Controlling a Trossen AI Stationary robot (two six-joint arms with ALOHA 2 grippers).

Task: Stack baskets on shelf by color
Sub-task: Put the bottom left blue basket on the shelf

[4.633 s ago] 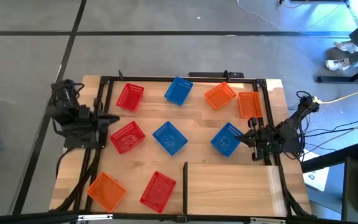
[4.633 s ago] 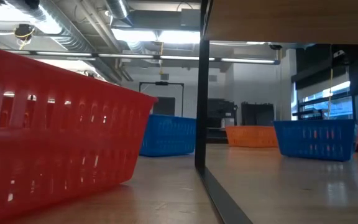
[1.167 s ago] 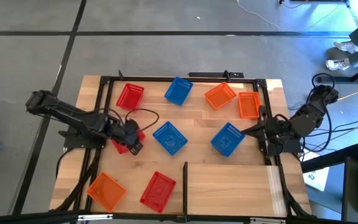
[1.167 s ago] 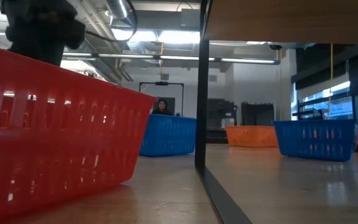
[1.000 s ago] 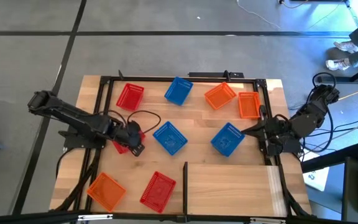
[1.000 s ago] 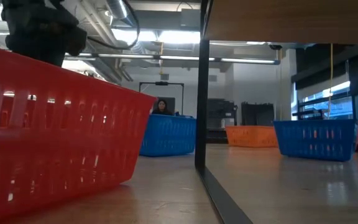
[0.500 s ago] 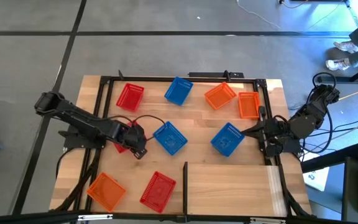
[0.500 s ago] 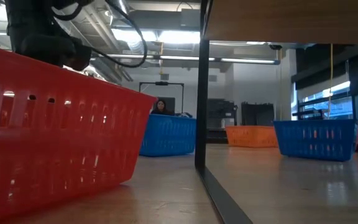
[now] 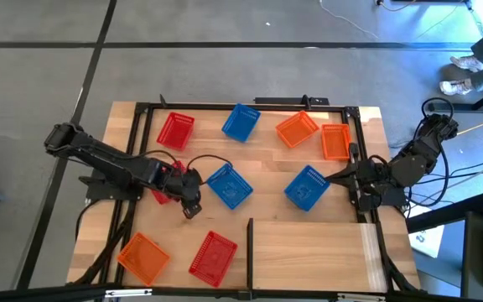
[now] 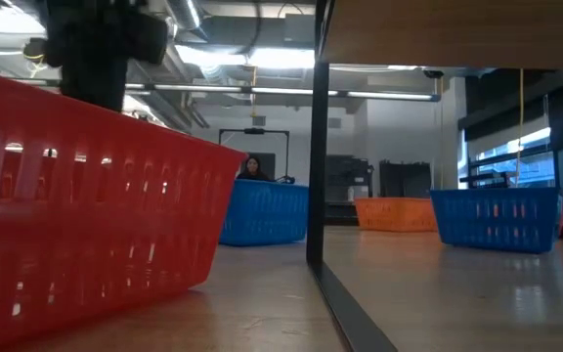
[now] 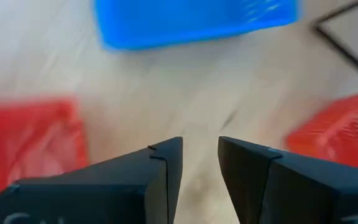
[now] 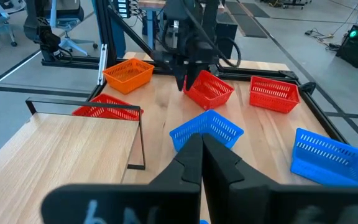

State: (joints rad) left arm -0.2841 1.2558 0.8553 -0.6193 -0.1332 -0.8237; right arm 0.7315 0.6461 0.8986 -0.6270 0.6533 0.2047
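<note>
Over the light wood plank table top with its black rail frame, your left gripper (image 9: 190, 208) hangs above bare board, fingers parted and holding nothing, just past the middle red perforated plastic basket (image 9: 163, 192) and beside the central blue mesh basket (image 9: 229, 185). Your right gripper (image 9: 335, 176) waits at the right rail, jaws pressed together, next to another blue basket (image 9: 306, 187). You've got orange baskets (image 9: 297, 129) sitting along the far edge.
</note>
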